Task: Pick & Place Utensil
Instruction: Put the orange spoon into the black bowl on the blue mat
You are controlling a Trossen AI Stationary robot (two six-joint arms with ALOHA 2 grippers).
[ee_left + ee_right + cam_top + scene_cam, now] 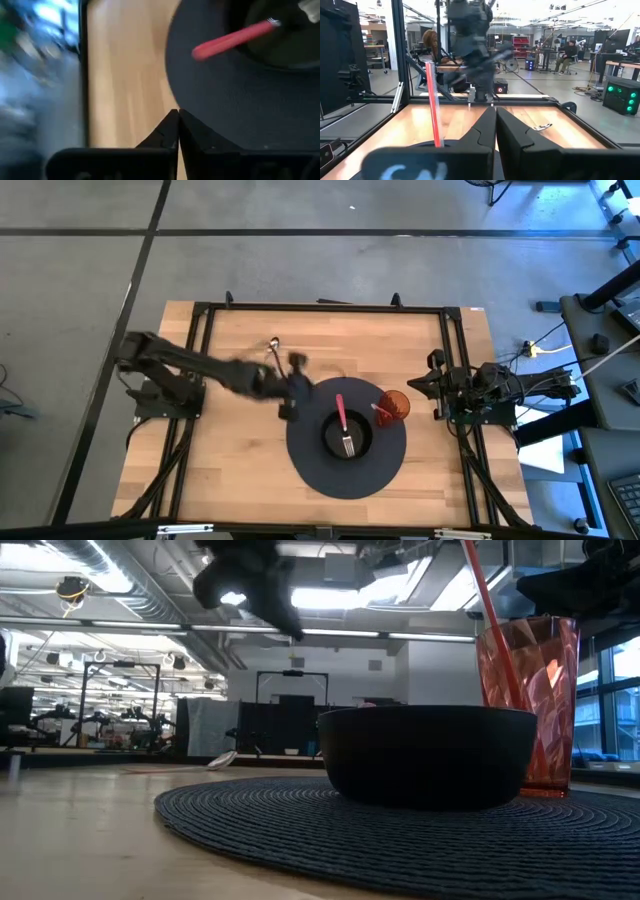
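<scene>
1. Wooden table (240, 450) w/ a black frame round it, open workshop behind; people sit at desks far off in the right wrist view, well away from the arms.

2. Dark round mat (345, 480) lies on the table w/ a black bowl (347, 432) at its centre. Low view shows the bowl (427, 755) squat and steady on the woven mat.

3. Utensil (343, 423) is in the bowl: silver head down inside, pinkish-red handle leaning up over the rim. Looks placed, not dropped short, since the rim props the handle. Left wrist view shows the same handle (232, 38) slanting out of the bowl, ahead of the jaws and off to one side.

4. Left gripper (290, 385) is above the table just beside the mat edge, near the bowl. Jaws pressed together, nothing between them; wrist view shows the two fingers (165, 132) meeting tip to tip. Arm is blurred, so prob. moving. My guess: empty because its load already sits in the bowl.

5. Orange-red cup (394, 406) stands on the mat just beside the bowl, w/ a red straw in it, between the bowl and the right gripper (440, 385).

6. Right gripper waits at its table edge, jaws shut, empty.

7. Small silver item (274, 346) lies on bare wood beyond the left gripper; can't tell what it is.
</scene>
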